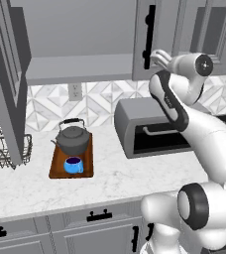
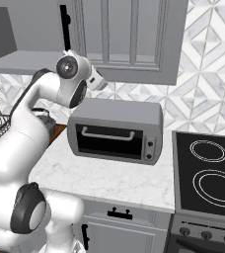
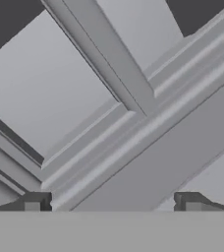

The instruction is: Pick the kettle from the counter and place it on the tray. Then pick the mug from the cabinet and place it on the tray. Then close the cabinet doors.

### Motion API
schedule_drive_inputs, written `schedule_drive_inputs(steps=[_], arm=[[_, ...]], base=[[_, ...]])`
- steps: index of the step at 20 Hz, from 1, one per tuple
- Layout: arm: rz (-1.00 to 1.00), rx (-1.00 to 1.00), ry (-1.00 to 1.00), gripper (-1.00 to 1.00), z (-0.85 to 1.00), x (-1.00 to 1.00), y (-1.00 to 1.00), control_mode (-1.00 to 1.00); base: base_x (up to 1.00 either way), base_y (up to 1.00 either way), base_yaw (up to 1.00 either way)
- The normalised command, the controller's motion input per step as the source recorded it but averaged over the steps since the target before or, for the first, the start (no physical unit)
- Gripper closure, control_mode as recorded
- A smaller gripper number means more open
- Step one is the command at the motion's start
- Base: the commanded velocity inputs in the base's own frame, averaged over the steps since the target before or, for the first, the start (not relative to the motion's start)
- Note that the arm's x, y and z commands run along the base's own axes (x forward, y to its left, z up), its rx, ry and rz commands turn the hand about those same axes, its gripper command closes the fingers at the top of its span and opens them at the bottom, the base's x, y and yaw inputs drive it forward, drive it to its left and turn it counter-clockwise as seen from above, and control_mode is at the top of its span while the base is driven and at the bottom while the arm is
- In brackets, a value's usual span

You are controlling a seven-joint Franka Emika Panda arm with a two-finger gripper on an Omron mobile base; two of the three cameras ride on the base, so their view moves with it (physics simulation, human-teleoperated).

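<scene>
Grey kettle (image 1: pixel 72 140) | blue mug (image 1: pixel 74 164) | both on tray (image 1: pixel 57 166) | no legible writing

No legible text, labels, brands or numbers on any surface, toaster oven (image 2: pixel 115 132) front and stove unmarked, no signs

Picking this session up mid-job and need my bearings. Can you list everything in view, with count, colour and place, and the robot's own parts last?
kettle: one, dark grey, on the tray's far end
mug: one, bright blue, on the tray in front of the kettle
tray: one, reddish-brown, on the counter
counter: one, white marble
cabinet: one, grey, above the counter, standing open
cabinet doors: two, grey; left swung out, right by the tool
toaster oven: one, grey, on the counter
wire rack: one, black, left end
stove: one, black, right end
outlet: one, white, on the backsplash
tool: one, open, close against a door panel
</scene>
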Motion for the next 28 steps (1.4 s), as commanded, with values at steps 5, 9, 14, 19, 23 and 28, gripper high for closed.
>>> schedule_drive_inputs(steps=[5, 9, 14, 19, 23, 28], arm=[[0.00, -0.15, 0.01, -1.00, -0.23, 0.52, 0.00, -1.00], [0.00, -0.12, 0.02, -1.00, -0.15, 0.53, 0.00, -1.00], [0.00, -0.13, 0.00, -1.00, -0.19, 0.18, 0.00, -1.00], [0.00, -0.02, 0.00, -1.00, -0.01, -0.25, 0.00, -1.00], [0.00, 0.00, 0.00, -1.00, 0.00, -0.46, 0.00, -1.00], [0.00, 0.00, 0.00, -1.00, 0.00, -0.62, -0.06, -1.00]], base=[[0.00, 0.00, 0.00], [0.00, 0.00, 0.00], [0.00, 0.00, 0.00], [0.00, 0.00, 0.00], [0.00, 0.00, 0.00], [0.00, 0.00, 0.00]])
